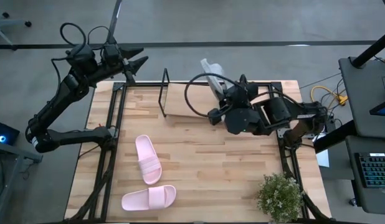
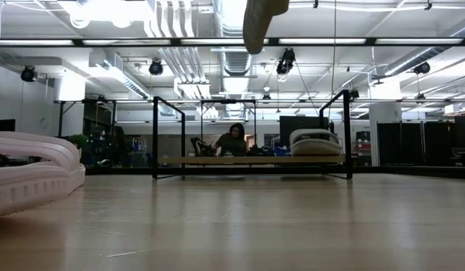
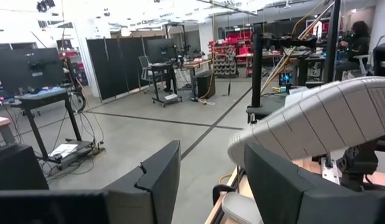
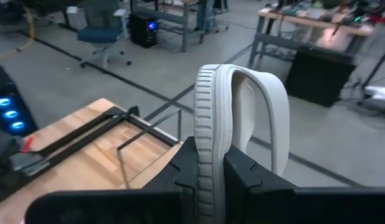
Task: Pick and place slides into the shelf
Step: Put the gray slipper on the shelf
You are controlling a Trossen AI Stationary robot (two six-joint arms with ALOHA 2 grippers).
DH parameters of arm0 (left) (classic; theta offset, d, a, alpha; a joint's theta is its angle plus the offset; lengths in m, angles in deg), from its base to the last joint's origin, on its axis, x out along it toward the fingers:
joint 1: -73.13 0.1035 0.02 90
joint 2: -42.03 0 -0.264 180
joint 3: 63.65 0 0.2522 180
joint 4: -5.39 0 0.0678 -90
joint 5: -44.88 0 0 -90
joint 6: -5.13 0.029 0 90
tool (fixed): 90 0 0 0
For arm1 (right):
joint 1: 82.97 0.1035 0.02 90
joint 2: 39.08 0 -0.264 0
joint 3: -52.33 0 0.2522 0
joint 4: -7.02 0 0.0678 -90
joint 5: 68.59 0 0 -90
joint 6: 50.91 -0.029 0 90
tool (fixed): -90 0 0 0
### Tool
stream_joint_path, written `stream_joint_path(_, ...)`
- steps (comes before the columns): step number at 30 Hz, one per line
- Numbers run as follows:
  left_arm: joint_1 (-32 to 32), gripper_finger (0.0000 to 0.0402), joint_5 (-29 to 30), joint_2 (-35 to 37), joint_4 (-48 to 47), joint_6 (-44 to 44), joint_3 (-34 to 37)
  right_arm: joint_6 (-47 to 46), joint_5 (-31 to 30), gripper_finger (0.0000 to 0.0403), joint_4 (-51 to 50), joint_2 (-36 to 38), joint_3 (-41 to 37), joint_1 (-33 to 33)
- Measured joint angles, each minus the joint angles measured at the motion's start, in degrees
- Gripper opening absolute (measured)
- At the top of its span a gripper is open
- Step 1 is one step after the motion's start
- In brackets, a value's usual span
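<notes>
My right gripper (image 1: 218,93) (image 4: 210,168) is shut on a light grey slide (image 1: 211,71) (image 4: 211,106), held high over the far side of the shelf (image 1: 180,106) (image 2: 240,160). The low view shows that slide (image 2: 261,21) at the top of the picture. A second grey slide (image 2: 315,141) rests sole-down on the shelf board's right end. Two pale pink slides (image 1: 147,158) (image 1: 149,198) lie sole-down on the tabletop near its left front. My left gripper (image 1: 137,70) (image 3: 211,180) hangs open beyond the table's far left corner, touching nothing. My right gripper pinches the grey slide's sole near one end (image 4: 210,146) between its two fingers, one on the footbed side and one on the underside. The slide stands on its edge, pointing away from the fingers, its strap (image 4: 270,106) arching to one side. It is lifted clear.
A small potted plant (image 1: 280,196) stands at the table's near right corner. The shelf's thin black uprights (image 1: 164,93) (image 2: 155,135) rise at its ends. Cables loop over the right arm. A person (image 2: 234,141) sits far behind the table.
</notes>
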Motion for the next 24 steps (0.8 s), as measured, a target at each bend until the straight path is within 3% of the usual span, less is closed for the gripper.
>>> stream_joint_path(16,-0.02,0.0162,-0.02,0.02,-1.87,0.09,0.00,6.12,-4.29,0.0026,-2.53,-0.49,-1.53,-1.07)
stream_joint_path(24,-0.02,0.0162,-0.02,0.02,-2.31,0.05,0.07,8.92,-4.34,0.0026,-2.51,-0.51,-6.46,-1.13)
